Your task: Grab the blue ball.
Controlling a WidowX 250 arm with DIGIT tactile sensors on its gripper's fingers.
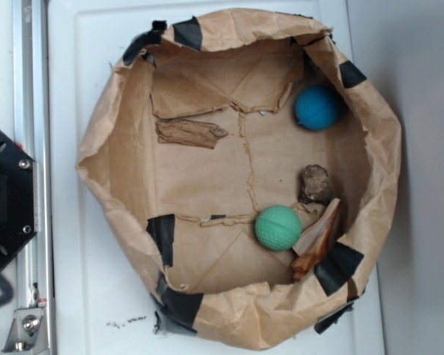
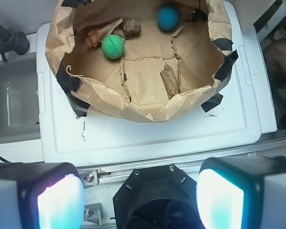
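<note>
Soft, even light is filling both views, washing the white bench (image 1: pixel 96 296) pale and casting only faint shadows inside the paper bag (image 1: pixel 133 170). In the wrist view the hand's fingers (image 2: pixel 55 202) are looming blurred and glowing, and edges are bending

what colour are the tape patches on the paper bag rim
Black tape patches, clearest in the exterior view.

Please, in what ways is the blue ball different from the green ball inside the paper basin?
Colour: the blue ball is teal-blue, the green ball mint-green.
Place: the blue ball lies close to the paper wall, with no debris touching it; the green ball lies beside a seashell and near a brown lump.
Surface: the green ball's dimples show clearly; the blue ball looks smoother.
Both are round, similar in size, resting on the basin floor.
</note>
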